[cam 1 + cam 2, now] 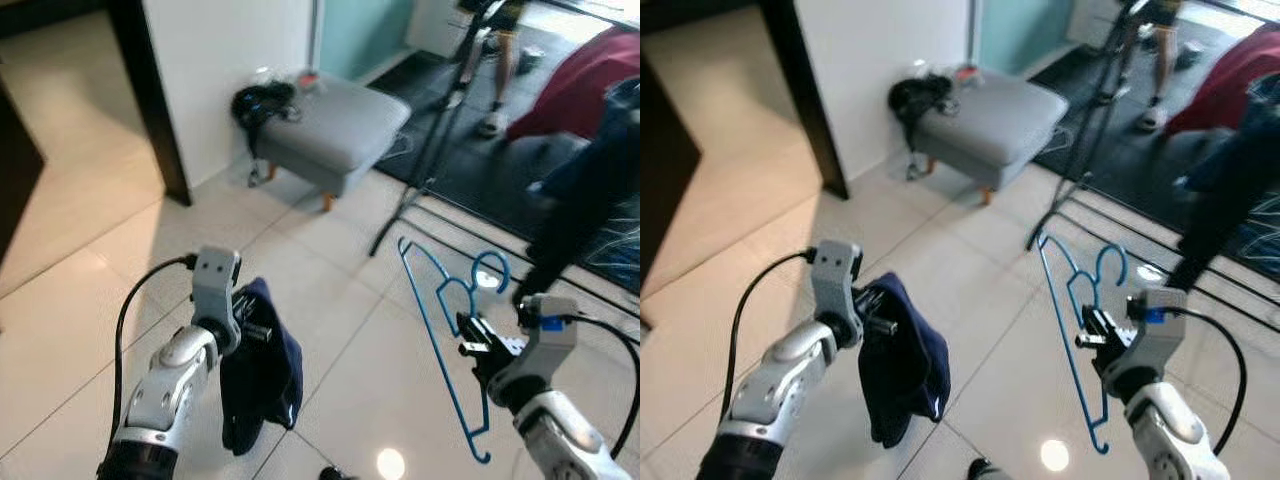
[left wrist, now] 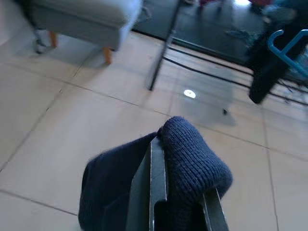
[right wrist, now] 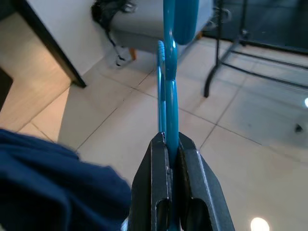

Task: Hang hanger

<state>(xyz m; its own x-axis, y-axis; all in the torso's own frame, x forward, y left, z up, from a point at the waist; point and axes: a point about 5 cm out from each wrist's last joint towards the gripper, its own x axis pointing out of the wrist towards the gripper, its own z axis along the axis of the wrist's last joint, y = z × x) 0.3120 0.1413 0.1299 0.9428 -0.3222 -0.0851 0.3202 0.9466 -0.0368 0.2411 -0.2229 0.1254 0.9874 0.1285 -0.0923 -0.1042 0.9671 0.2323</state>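
Note:
My right gripper (image 1: pixel 468 336) is shut on a blue wire hanger (image 1: pixel 440 300), held in the air above the tiled floor with its hook (image 1: pixel 492 268) pointing away from me. In the right wrist view the hanger (image 3: pixel 168 82) runs straight out from between the black fingers (image 3: pixel 159 187). My left gripper (image 1: pixel 258 330) is shut on a dark navy knitted garment (image 1: pixel 262 380) that droops below it. The knit (image 2: pixel 192 163) bunches over the fingers (image 2: pixel 155 192) in the left wrist view.
A black drying rack (image 1: pixel 440 120) with dark clothes (image 1: pixel 590 190) hanging on it stands ahead to the right. A grey footstool (image 1: pixel 335 125) with black straps sits against the white wall. A person's legs (image 1: pixel 495 60) stand on a dark rug beyond. A dark door frame (image 1: pixel 150 100) is at left.

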